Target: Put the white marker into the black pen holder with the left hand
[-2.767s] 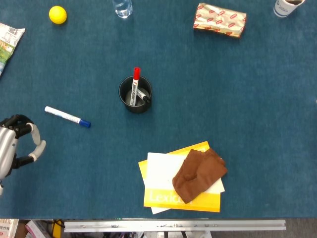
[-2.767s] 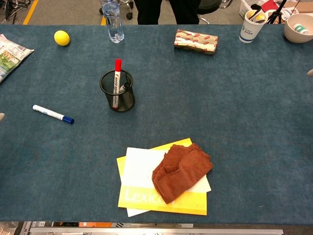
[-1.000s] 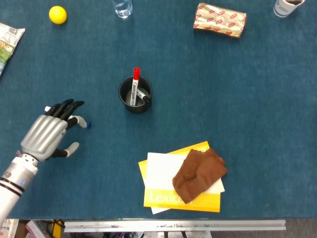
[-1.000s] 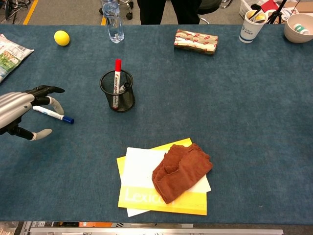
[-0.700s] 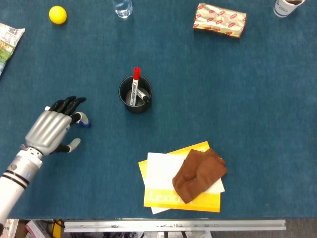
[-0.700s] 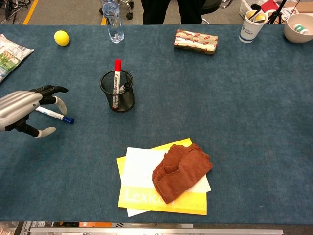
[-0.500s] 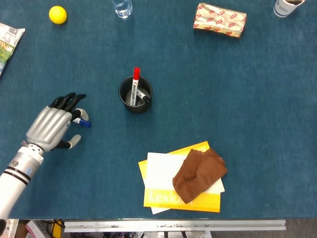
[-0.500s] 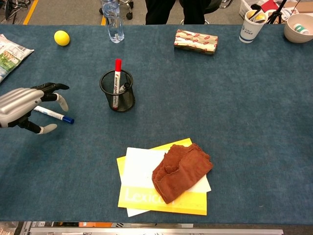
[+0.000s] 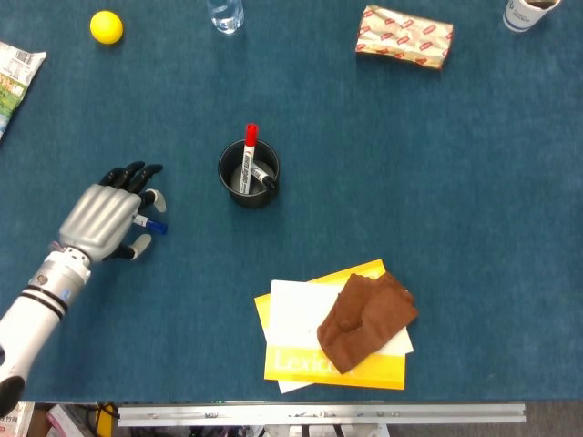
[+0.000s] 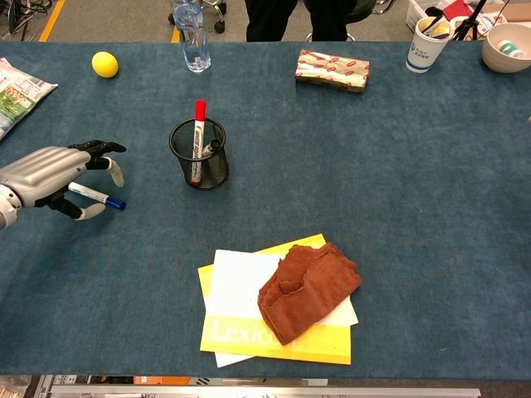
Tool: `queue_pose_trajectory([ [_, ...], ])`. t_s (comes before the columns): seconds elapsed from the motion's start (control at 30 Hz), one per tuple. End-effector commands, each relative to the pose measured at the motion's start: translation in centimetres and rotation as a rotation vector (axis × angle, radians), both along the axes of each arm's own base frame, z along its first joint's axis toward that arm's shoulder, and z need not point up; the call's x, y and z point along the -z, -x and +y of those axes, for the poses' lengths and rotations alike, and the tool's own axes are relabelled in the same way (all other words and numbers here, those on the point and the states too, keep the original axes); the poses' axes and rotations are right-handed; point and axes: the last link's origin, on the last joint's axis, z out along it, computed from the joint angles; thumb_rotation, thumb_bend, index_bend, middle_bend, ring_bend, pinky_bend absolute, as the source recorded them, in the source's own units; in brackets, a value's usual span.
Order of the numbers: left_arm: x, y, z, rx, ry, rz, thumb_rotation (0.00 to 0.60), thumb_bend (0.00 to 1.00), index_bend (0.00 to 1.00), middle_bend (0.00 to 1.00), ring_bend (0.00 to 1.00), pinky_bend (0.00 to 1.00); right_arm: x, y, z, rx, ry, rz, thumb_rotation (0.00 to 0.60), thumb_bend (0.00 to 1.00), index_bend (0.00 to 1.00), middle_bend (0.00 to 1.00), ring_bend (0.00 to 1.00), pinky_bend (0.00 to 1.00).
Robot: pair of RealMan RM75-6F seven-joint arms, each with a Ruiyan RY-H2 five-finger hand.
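Note:
The white marker with a blue cap lies flat on the blue table, left of the black mesh pen holder. My left hand is spread over the marker, fingers arched past its far side and thumb on its near side. It covers most of the barrel in the head view. In the chest view the left hand has the marker passing under its fingers, and no firm grip shows. The pen holder holds a red-capped marker and a black one. My right hand is out of sight.
A yellow book with white sheets and a brown cloth lies at the front. At the back are a yellow ball, a water bottle, a wrapped box, a paper cup and a bowl. A snack packet is far left.
My left hand came in from the lower left edge and moved over the white marker, its fingers now arching across it. The marker has stayed in place.

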Motion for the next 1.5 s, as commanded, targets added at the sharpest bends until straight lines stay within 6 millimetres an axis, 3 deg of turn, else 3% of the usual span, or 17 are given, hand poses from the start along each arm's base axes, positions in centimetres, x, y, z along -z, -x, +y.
queue_pose_trajectory([
  [0.03, 0.2, 0.0, 0.4, 0.000, 0.001, 0.012, 0.600, 0.34, 0.36, 0.06, 0.00, 0.12, 0.1, 0.0, 0.0, 0.000, -0.005, 0.000, 0.600, 0.00, 0.30, 0.32, 0.20, 0.26],
  [0.9, 1.2, 0.9, 1.3, -0.025, 0.011, 0.079, 0.600, 0.34, 0.42, 0.06, 0.00, 0.12, 0.2, 0.0, 0.1, 0.004, -0.009, 0.000, 0.600, 0.00, 0.30, 0.32, 0.20, 0.26],
  [1.5, 0.7, 1.7, 1.6, -0.043, -0.023, 0.082, 0.600, 0.34, 0.47, 0.06, 0.00, 0.12, 0.2, 0.0, 0.1, 0.002, -0.010, 0.001, 0.600, 0.00, 0.30, 0.32, 0.20, 0.26],
])
